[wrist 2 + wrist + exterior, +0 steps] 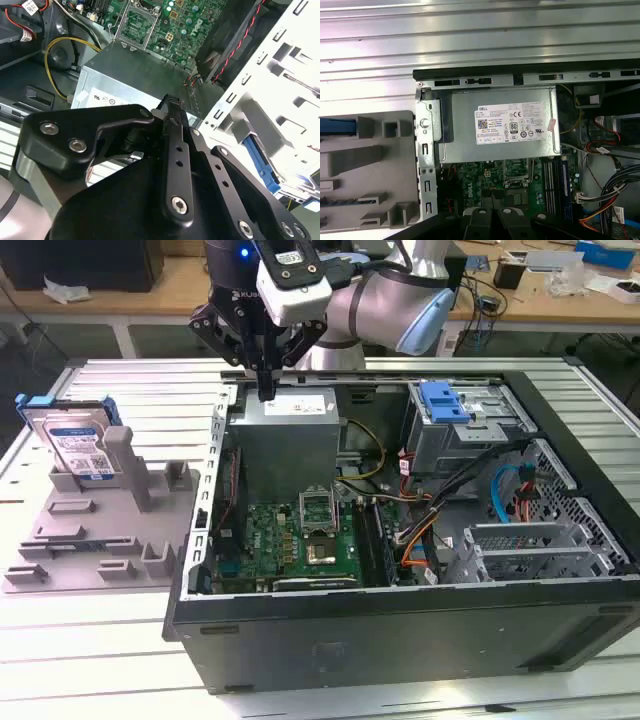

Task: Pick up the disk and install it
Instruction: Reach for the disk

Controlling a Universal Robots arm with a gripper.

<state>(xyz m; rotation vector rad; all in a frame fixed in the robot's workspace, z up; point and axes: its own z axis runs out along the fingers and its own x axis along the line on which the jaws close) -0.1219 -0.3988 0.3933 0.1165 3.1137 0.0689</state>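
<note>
Where the open computer case (pixel 400 615) lies on the slatted table (pixel 100 670), the gripper (pixel 266 390) hangs just above the silver power supply (pixel 290 435), fingers pressed together, nothing held. Disk (pixel 80 445): silver drive, white-and-blue label, blue frame; stands tilted in the grey holder (pixel 100 540) at the exterior view's left, outside the case, well apart from the gripper. Green motherboard (pixel 295 540): inside the case, beside the power supply.
</note>
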